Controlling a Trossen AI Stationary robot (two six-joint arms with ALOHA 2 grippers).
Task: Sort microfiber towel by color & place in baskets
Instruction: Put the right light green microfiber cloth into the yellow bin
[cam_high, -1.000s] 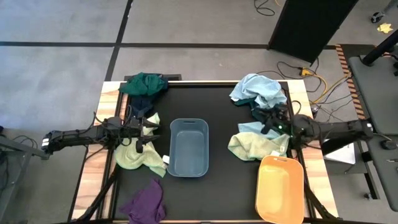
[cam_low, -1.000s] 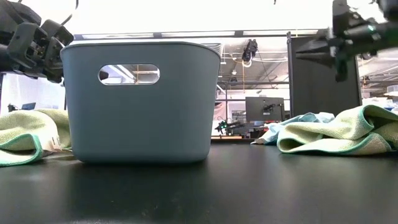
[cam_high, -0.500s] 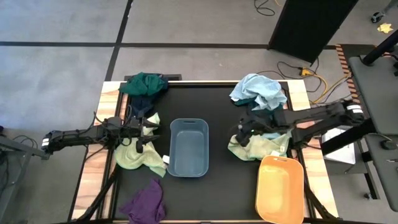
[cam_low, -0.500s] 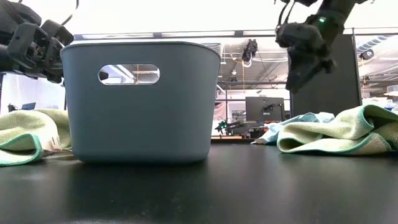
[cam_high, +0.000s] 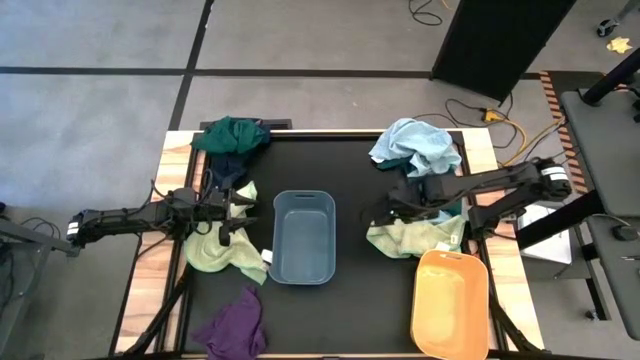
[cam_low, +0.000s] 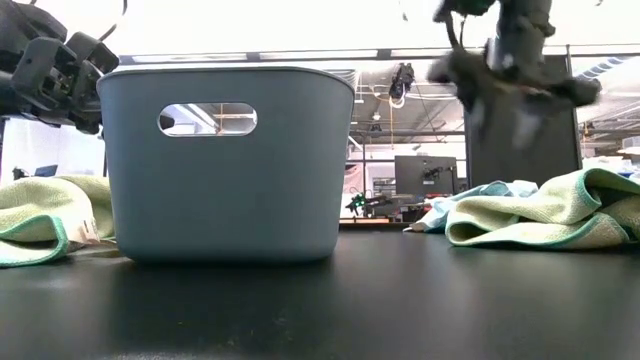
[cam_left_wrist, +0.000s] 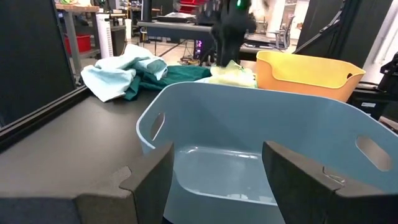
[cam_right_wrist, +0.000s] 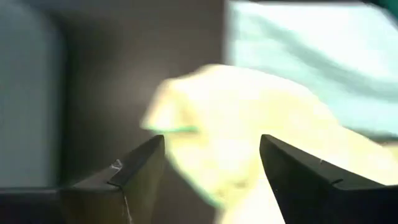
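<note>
A black bench seen from above, described left to right. At nine o'clock the left claw hovers over a pale yellow-green towel, its fingers spread wide and holding nothing, pointing toward the grey-blue basket at the centre. A dark green towel over a navy one lies at eleven o'clock; a purple towel lies at seven o'clock. Right of centre, the right claw hangs just above the edge of a second pale yellow-green towel, fingers wide apart and empty. A light blue towel sits at one o'clock, with a dark green cloth beside it. The yellow-orange basket stands at five o'clock, just beside that second pale towel.
</note>
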